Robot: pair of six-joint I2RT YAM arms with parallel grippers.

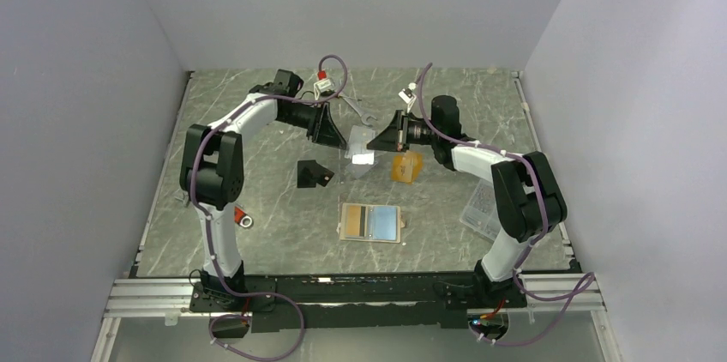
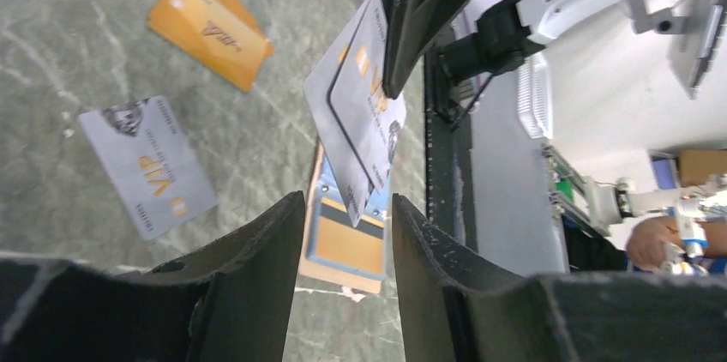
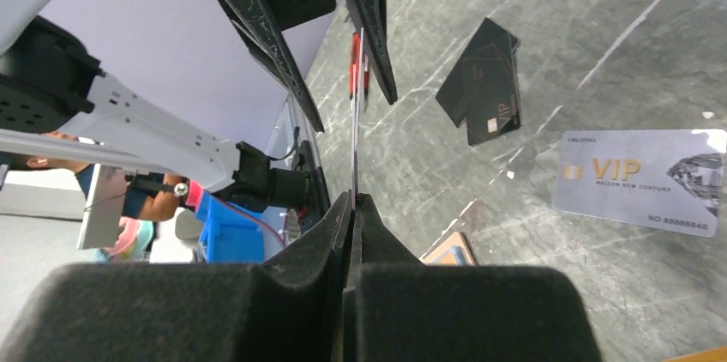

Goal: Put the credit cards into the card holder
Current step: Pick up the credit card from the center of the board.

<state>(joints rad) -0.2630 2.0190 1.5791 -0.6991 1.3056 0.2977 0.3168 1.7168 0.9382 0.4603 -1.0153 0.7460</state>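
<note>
The right claw (image 3: 353, 201) is pinched tight on the lower edge of a silver-grey card (image 2: 364, 113), holding it on edge in the air above the surface (image 1: 257, 233). The left claw (image 2: 347, 201) faces it with its fingers apart, one on either side of the card's far edge and not clamping it. The tan card holder (image 1: 371, 222) lies open nearer the arm bases. A second silver VIP card (image 3: 639, 169), the orange cards (image 2: 206, 23) and the black cards (image 3: 484, 83) lie flat nearby.

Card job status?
Done: nothing; holder lies open, no card visibly in it. In hand: right gripper clamps silver cards midair, left gripper open at their other end. Left: those, plus VIP card, orange cards and black cards on the table.
</note>
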